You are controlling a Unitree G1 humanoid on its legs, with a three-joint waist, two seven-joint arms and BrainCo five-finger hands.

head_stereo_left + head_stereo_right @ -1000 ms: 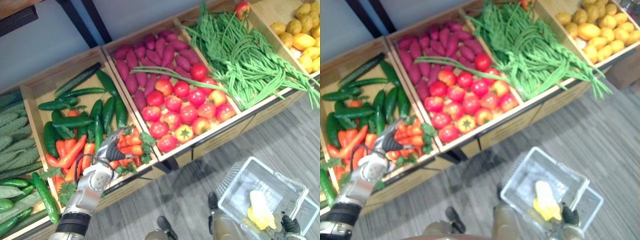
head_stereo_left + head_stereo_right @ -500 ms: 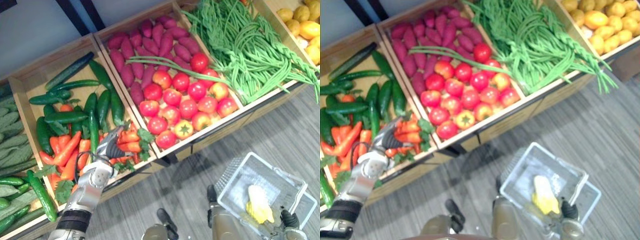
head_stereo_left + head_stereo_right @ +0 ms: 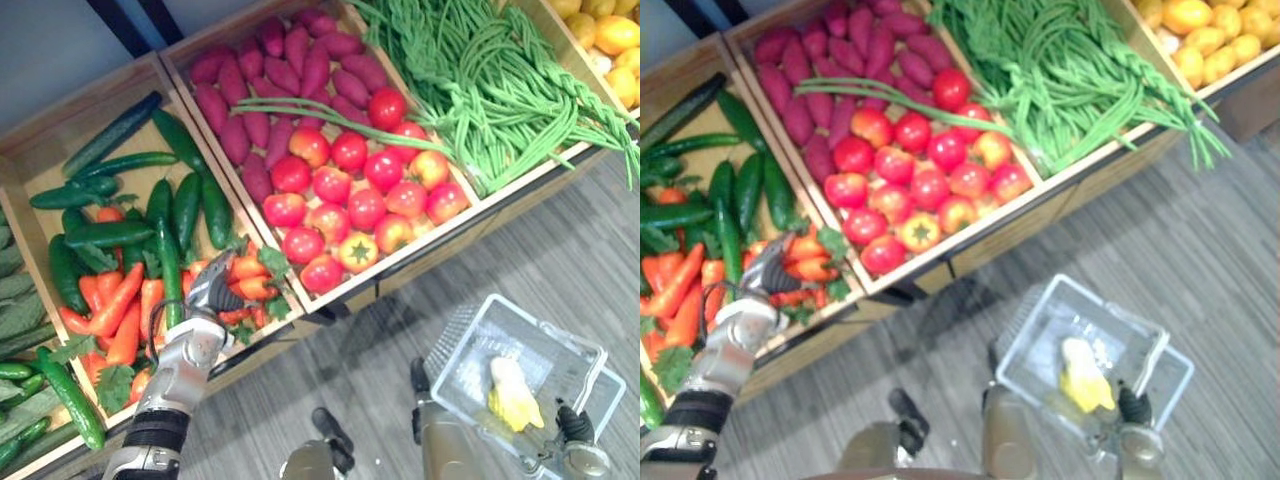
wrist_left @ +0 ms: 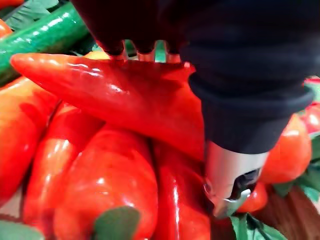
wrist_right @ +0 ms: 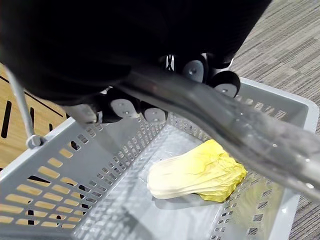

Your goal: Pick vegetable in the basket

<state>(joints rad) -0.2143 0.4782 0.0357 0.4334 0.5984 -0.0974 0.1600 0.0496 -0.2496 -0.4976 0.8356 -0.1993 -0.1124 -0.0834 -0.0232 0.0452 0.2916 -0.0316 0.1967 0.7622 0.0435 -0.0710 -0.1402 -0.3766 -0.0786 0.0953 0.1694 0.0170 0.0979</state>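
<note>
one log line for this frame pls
left hand: shut on carrot | right hand: shut on basket handle | basket: cabbage inside

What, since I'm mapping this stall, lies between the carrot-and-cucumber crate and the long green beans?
A wooden crate holding purple sweet potatoes at the back and red tomatoes at the front; both eye views show it.

In front of me a long wooden stand (image 3: 60,125) slopes down towards me, split by plank dividers into a row of open bins, with a slotted wooden front panel (image 3: 1120,180). Behind it is a flat blue-grey wall (image 3: 40,60) crossed by dark slanting bars (image 3: 115,18). Below me lies a grey, streaked floor (image 3: 560,250), evenly lit.
</note>
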